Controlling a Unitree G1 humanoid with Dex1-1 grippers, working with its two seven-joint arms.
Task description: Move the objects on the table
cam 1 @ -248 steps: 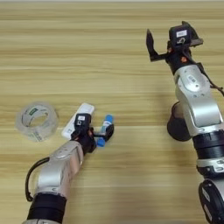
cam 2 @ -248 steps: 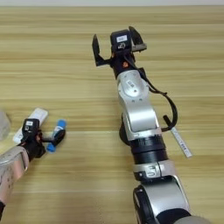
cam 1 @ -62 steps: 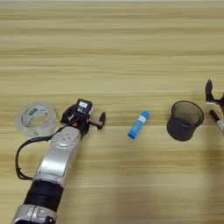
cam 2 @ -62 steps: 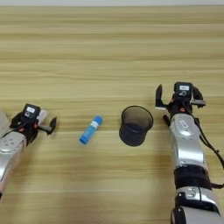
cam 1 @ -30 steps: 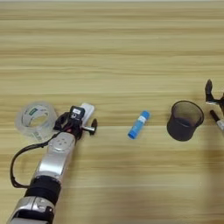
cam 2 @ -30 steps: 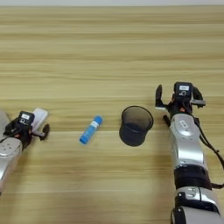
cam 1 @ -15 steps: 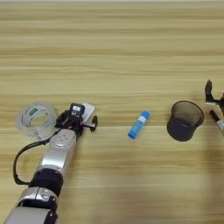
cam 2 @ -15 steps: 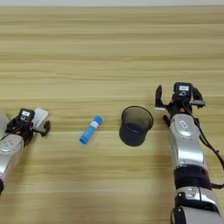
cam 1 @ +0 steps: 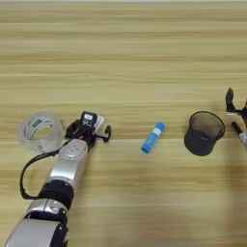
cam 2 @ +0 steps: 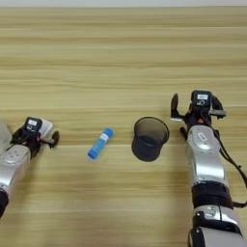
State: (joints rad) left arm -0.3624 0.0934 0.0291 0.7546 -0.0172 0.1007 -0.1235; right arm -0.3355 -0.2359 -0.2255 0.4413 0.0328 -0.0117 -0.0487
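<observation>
Blue tube (cam 1: 153, 137) lies between left pincer (cam 1: 89, 131) and mesh cup (cam 1: 204, 132).

No writing, brand, number or sign can be read anywhere on the worktop (cam 1: 125, 58). The glue stick (cam 1: 153, 137) carries a white label band, but nothing on it can be made out. The tape roll (cam 1: 40, 131) shows a greenish label inside its ring, with no letters that can be told. A small white sticker sits on top of the left hand (cam 1: 89, 129) and another on top of the right hand (cam 2: 195, 110); whatever is printed on them is too small to read. The black mesh cup (cam 2: 150, 138) bears no marking that can be seen
</observation>
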